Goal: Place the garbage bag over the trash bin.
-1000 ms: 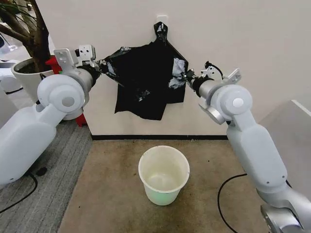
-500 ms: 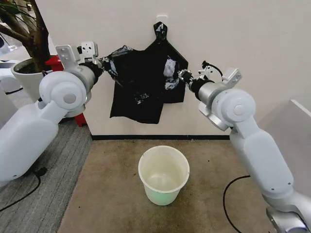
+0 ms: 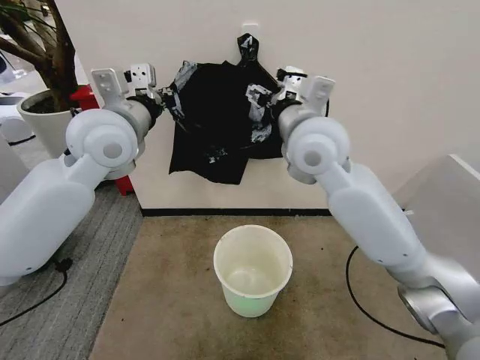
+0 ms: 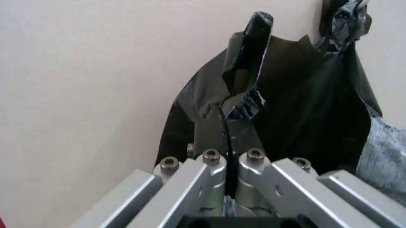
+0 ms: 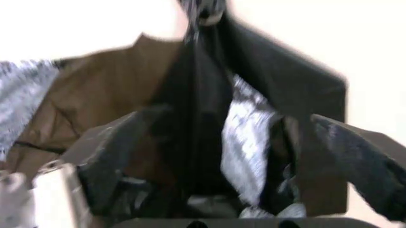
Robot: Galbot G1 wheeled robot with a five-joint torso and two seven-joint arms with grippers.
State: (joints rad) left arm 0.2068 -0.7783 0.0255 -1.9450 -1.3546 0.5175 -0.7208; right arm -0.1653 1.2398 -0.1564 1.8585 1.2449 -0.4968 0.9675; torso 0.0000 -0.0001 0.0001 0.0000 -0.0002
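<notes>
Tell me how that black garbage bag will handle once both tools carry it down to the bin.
The garbage bag is likely floppy: it hangs creased and slack between the left tool and the right tool. It looks light, since thin pinches of film hold it up. Its glossy film may slip, and the loose lower edge may miss the trash bin.

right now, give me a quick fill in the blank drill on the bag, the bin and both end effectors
1. The left end effector is shut on the black ____.
2. The bin stands on the floor, upright and ____ inside.
3. The bag hangs in front of the ____, above the bin.
4. The right end effector is open at the bag's ____ edge.

Missing words: bag; empty; wall; right
</notes>
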